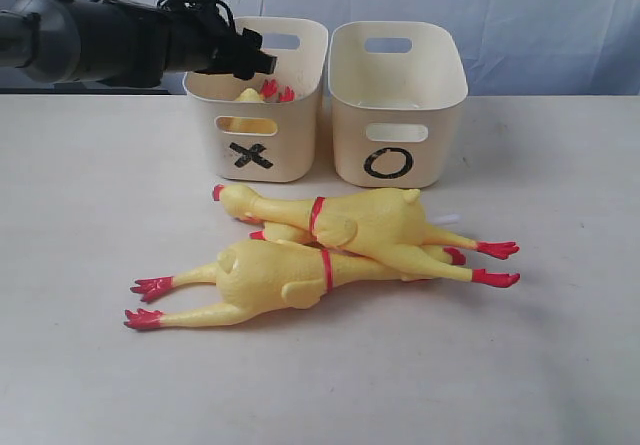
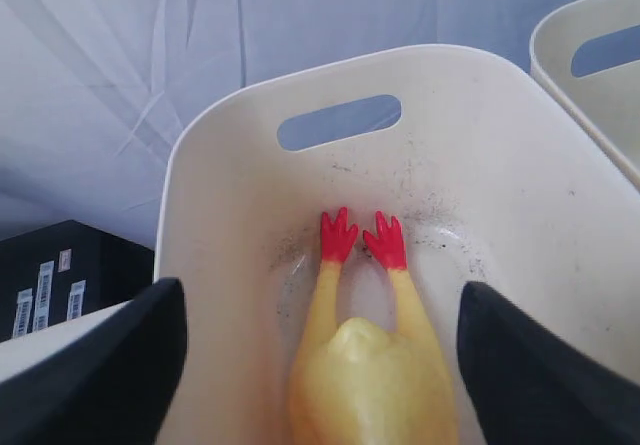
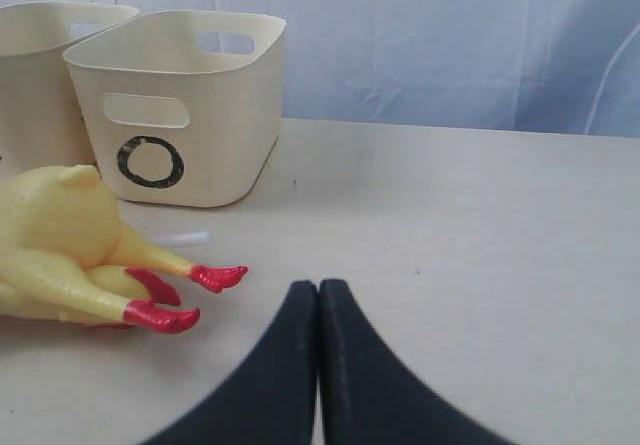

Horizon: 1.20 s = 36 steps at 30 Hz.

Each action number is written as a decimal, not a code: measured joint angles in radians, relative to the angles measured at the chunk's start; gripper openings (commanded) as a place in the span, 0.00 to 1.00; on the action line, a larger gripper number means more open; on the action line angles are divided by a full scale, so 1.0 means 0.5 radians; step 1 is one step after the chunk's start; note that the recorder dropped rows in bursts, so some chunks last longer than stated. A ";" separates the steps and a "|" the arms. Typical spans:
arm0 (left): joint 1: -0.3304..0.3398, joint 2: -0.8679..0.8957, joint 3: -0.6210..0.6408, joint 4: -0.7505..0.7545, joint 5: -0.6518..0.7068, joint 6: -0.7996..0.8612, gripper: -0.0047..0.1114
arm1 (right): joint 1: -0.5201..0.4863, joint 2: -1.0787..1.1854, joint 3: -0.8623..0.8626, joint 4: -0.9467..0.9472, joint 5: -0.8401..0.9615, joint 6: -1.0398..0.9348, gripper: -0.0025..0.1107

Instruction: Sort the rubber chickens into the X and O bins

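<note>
The X bin (image 1: 290,145) holds one rubber chicken (image 1: 262,92) with its red feet up against the bin's wall. My left gripper (image 1: 262,63) hangs over that bin, open. In the left wrist view its fingers (image 2: 110,365) stand wide on both sides of the chicken (image 2: 370,375) and apart from it. The O bin (image 1: 398,105) stands just right of the X bin. Two long chickens (image 1: 370,220) (image 1: 270,280) lie overlapping on the table before the bins, a slimmer yellow piece (image 1: 285,233) between them. My right gripper (image 3: 319,287) is shut and empty, high over the table near the chickens' feet (image 3: 215,277).
A blue cloth backdrop (image 1: 540,15) hangs behind the table. The left arm (image 1: 90,40) reaches in from the upper left. A black box (image 2: 60,275) sits beyond the X bin in the left wrist view. Bare tabletop (image 1: 560,345) lies right of the chickens.
</note>
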State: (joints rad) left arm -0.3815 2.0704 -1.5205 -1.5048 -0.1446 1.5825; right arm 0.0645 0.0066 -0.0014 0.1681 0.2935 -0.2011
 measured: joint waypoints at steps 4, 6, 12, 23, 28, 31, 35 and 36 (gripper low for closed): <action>0.000 0.000 0.000 0.000 0.000 0.000 0.66 | 0.000 0.000 0.000 0.000 0.000 0.000 0.01; 0.000 0.000 0.000 0.009 -0.003 0.000 0.66 | 0.000 0.000 0.000 0.000 0.000 0.000 0.01; 0.000 -0.065 0.000 0.018 -0.003 0.000 0.66 | 0.000 0.000 0.000 0.030 0.000 0.000 0.01; 0.000 -0.434 0.152 0.014 -0.012 0.126 0.66 | 0.000 0.000 0.000 0.038 0.000 0.000 0.01; 0.000 -0.594 0.332 -0.001 -0.017 0.149 0.66 | 0.000 0.000 0.000 0.038 0.000 0.000 0.01; 0.000 -0.695 0.460 -0.008 -0.017 0.153 0.66 | 0.000 0.000 0.000 0.042 0.000 0.000 0.01; 0.000 -0.876 0.633 -0.075 -0.017 0.157 0.66 | 0.000 0.000 0.000 0.042 0.000 0.000 0.01; 0.000 -0.916 0.670 -0.097 -0.026 0.157 0.66 | 0.000 0.000 0.000 0.042 0.000 0.000 0.01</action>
State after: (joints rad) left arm -0.3815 1.6122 -1.1856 -1.5532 -0.1574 1.6610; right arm 0.0645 0.0066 -0.0014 0.1890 0.2935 -0.2011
